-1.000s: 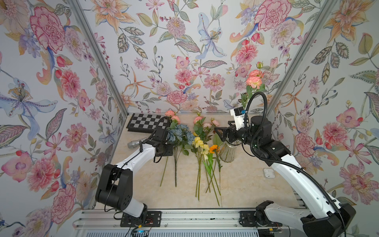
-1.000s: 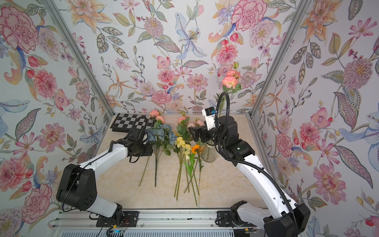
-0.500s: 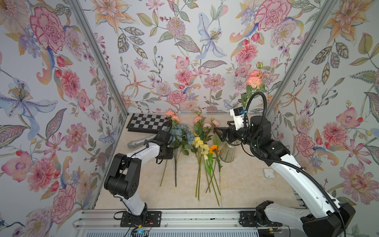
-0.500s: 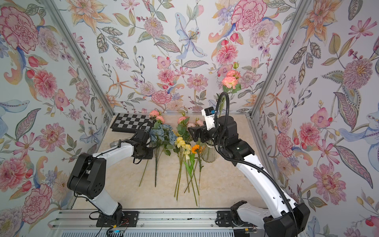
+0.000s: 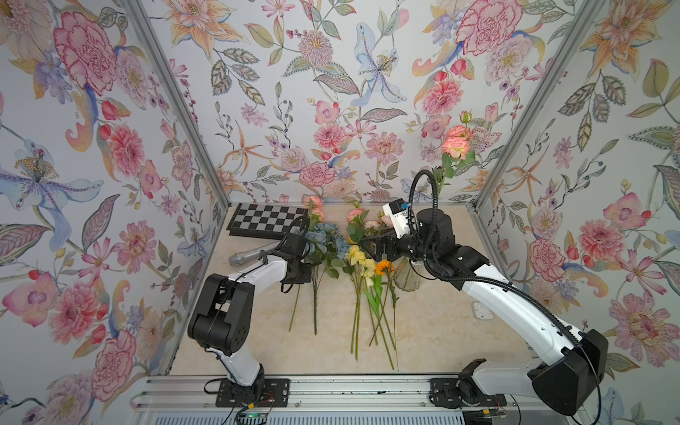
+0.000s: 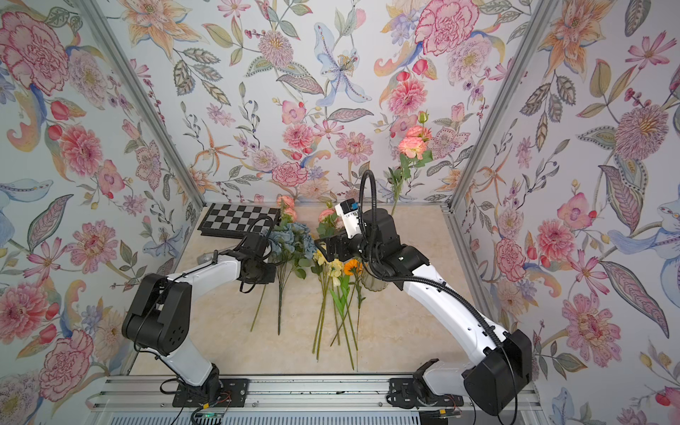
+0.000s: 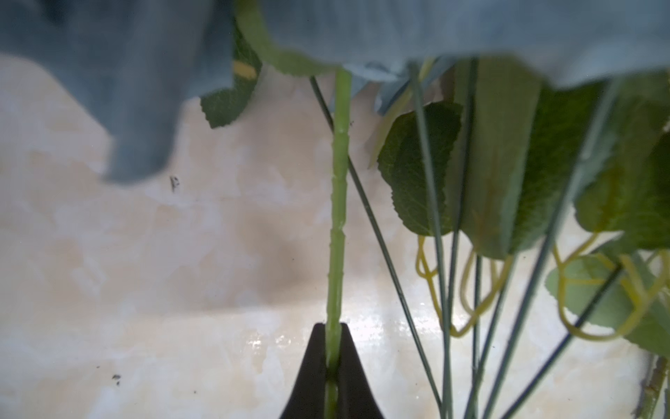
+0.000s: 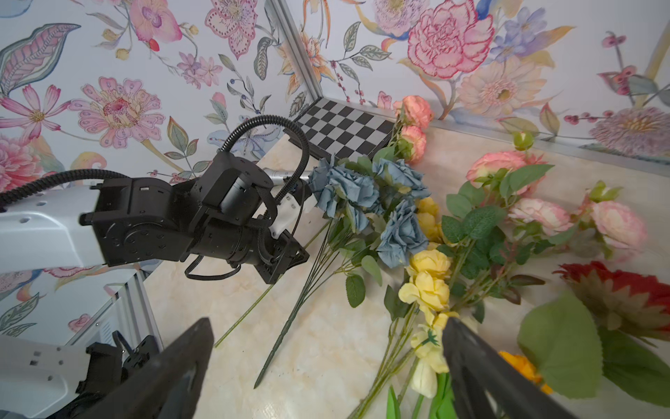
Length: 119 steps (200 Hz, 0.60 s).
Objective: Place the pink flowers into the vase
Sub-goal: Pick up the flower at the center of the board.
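Observation:
One spray of the pink flowers (image 5: 313, 206) lies at the back left with its blooms behind the blue roses. Its light green stem (image 7: 337, 203) runs between the jaws of my left gripper (image 7: 333, 328), which is shut on it low over the table (image 5: 298, 273). A second pink spray (image 8: 505, 167) lies in the middle of the row. A third pink spray (image 5: 456, 144) stands upright in the clear vase (image 5: 406, 276), which is half hidden behind my right arm. My right gripper (image 8: 326, 324) hangs open above the yellow flowers, holding nothing.
A blue rose bunch (image 5: 327, 239), yellow flowers (image 5: 358, 257) and an orange flower (image 5: 384, 265) lie side by side with stems toward the front. A checkerboard (image 5: 265, 220) and a grey metal cylinder (image 5: 250, 255) sit at the back left. Papered walls close three sides.
My left gripper's jaws have closed onto the light green stem, and the left arm has drawn in a little toward the flowers. The right arm has moved left and a little lower.

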{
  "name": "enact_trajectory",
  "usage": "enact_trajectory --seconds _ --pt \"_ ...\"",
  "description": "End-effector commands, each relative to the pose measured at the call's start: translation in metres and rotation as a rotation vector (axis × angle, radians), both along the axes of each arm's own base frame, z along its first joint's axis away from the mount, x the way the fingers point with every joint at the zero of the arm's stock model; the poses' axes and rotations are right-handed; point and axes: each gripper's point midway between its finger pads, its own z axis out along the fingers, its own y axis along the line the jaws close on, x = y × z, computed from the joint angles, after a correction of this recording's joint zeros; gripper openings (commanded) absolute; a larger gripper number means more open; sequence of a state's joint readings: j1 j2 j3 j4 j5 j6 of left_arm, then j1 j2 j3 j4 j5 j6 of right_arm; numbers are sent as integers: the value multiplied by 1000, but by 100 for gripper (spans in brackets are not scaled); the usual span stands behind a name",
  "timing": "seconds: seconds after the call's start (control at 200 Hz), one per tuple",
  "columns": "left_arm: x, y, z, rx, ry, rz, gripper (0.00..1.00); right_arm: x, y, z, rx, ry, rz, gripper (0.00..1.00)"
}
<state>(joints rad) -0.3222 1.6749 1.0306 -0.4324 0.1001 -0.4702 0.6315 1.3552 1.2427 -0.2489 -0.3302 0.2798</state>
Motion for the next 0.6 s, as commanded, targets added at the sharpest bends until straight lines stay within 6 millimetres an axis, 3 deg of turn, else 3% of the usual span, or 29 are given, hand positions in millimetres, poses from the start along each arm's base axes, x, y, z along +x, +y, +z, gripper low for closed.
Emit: enact_trajectory --seconds 0.0,0.115,0.135,0.2,0.35,0.59 --pt "12 -6 37 -41 -101 22 0 -10 23 -6 47 100 37 97" --pt "15 -5 50 -51 -134 42 0 -11 37 -23 58 199 35 88" --pt "16 -5 64 -63 -169 46 0 -11 39 -26 59 215 35 86" --pt "17 -5 74 -75 -193 56 0 -13 47 -35 61 269 42 83" --pt "19 -2 95 -88 -247 82 0 -14 59 -51 45 339 64 81" --pt "19 16 127 -16 -308 132 0 -7 67 -56 41 349 68 82"
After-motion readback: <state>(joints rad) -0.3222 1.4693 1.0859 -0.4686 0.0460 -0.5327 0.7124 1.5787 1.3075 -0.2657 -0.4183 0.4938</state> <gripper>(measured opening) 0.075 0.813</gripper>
